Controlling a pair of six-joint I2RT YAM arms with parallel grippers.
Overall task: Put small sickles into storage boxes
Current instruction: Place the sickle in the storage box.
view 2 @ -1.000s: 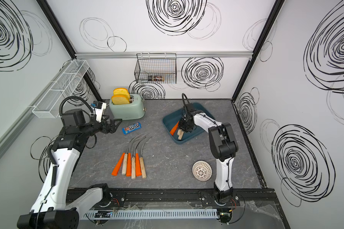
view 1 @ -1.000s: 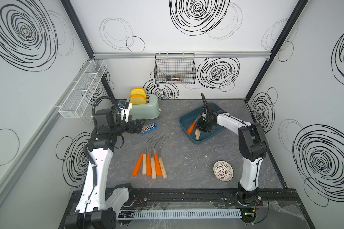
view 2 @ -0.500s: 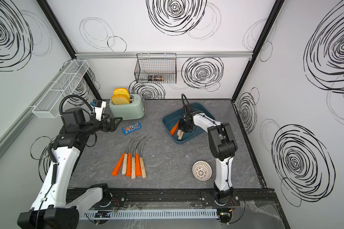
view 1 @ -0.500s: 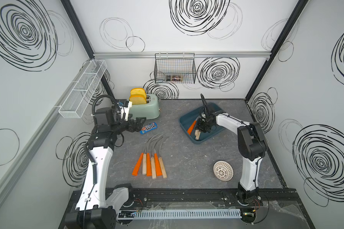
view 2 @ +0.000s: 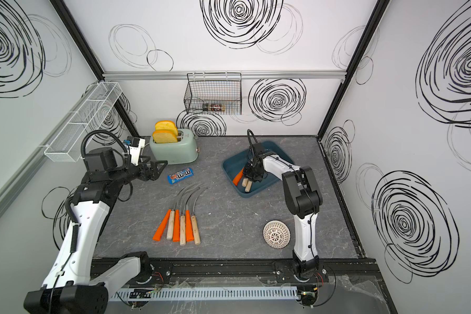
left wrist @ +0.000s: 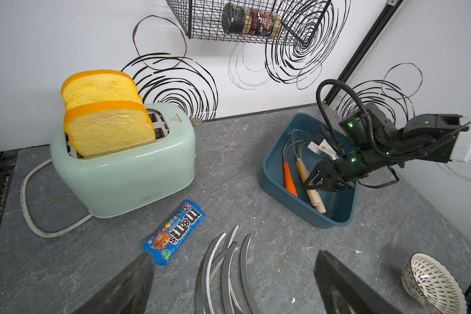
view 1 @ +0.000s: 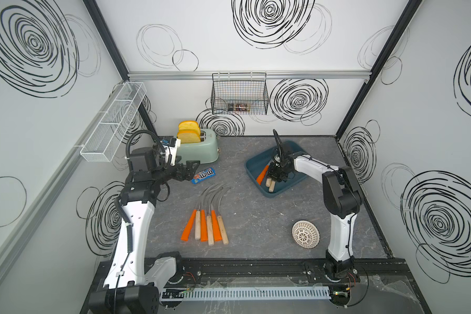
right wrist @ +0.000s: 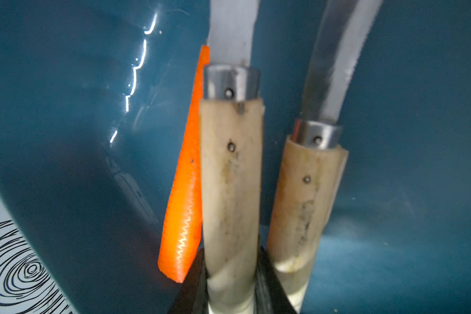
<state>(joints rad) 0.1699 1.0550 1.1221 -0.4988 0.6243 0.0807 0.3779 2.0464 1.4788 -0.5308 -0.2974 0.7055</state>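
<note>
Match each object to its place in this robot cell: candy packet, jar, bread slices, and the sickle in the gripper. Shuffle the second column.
Column A
1 candy packet
2 jar
3 bread slices
4 wooden-handled sickle

Column B
a in the slots of the toaster
b in the black wire basket on the wall
c clamped in the right gripper, inside the teal tray
d flat on the table beside the toaster

Pairs: 1-d, 2-b, 3-a, 4-c

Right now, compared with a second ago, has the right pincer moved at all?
Yes. The right pincer has moved down slightly inside the blue tray, clamped on a wooden-handled sickle.
</note>
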